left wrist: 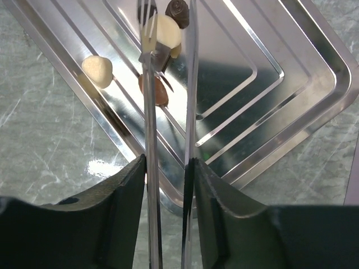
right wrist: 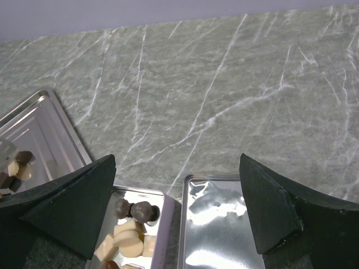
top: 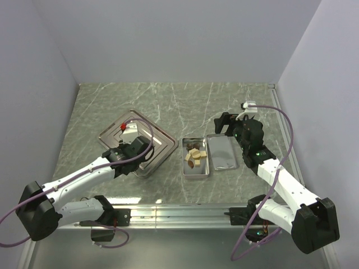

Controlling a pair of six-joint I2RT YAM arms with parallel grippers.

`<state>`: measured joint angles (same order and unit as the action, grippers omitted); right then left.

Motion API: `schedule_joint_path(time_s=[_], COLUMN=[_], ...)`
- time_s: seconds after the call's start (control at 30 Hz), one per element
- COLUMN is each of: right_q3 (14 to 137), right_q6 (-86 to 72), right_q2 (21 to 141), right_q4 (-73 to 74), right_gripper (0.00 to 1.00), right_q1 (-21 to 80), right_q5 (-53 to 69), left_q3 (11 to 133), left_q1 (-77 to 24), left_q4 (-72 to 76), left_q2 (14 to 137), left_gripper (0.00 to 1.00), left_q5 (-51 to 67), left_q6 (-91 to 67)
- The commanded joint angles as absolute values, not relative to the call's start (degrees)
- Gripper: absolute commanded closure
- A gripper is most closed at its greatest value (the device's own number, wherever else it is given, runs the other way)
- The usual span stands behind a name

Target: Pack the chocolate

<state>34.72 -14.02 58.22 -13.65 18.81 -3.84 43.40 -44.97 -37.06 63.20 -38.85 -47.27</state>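
Note:
My left gripper (left wrist: 168,162) (top: 133,149) is shut on a pair of metal tongs (left wrist: 150,140) and hovers over the ridged steel tray (left wrist: 269,84) (top: 162,147). A cream chocolate (left wrist: 164,29) sits between the tong tips; whether it is pinched I cannot tell. Near it on the tray lie a dark lump (left wrist: 178,10), a brown one (left wrist: 157,92) and another cream one (left wrist: 97,70). The silver tin (top: 205,171) (right wrist: 164,235) holds several dark and cream chocolates (top: 195,156) (right wrist: 132,235). My right gripper (right wrist: 178,168) (top: 226,125) stands open beyond the far end of the tin's lid, holding nothing.
The tin's lid (top: 223,151) (right wrist: 224,224) lies inside-up right beside the tin on the marble tabletop (top: 185,103). White walls close in the table on the left, back and right.

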Motion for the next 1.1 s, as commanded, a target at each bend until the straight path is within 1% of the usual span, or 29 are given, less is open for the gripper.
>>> schedule_joint_path(time_s=[0.0, 0.1, 0.2, 0.33, 0.4, 0.67, 0.87, 1.07], right_q3=[37.1, 37.2, 37.3, 37.2, 37.1, 37.0, 37.0, 37.0], right_q6=[-13.5, -13.5, -13.5, -13.5, -13.5, -13.5, -13.5, -13.6], right_q2=[57.9, 57.9, 58.1, 57.8, 57.9, 57.7, 57.7, 57.6], right_q4=[-15.1, -15.0, -14.9, -15.0, -15.0, -15.1, -15.0, -14.9], right_gripper=[0.03, 0.03, 0.03, 0.03, 0.03, 0.03, 0.03, 0.03], right_q1=[18.7, 18.7, 18.7, 18.7, 18.6, 18.7, 18.6, 18.7], right_q5=[-4.7, -4.7, -4.8, -4.8, -4.8, -4.8, -4.8, -4.8], left_q3=[43.4, 43.7, 43.7, 43.9, 44.0, 46.1, 47.2, 47.6], left_q1=[-44.8, -44.9, -45.0, -45.4, -45.4, -44.4, -42.5, -41.8], left_q4=[-35.0, -35.3, -35.2, -35.7, -34.3, -33.0, -32.7, -32.3], left_q2=[62.5, 63.4, 64.3, 64.5, 64.5, 67.8, 67.1, 66.9], left_gripper=[0.57, 0.59, 0.57, 0.57, 0.59, 0.61, 0.61, 0.64], left_q5=[-37.9, -37.2, -36.4, -37.3, -37.7, -37.6, -37.0, -35.7], left_q6=[-46.3, -46.4, -46.1, -46.5, -44.8, -41.7, -39.3, -37.6])
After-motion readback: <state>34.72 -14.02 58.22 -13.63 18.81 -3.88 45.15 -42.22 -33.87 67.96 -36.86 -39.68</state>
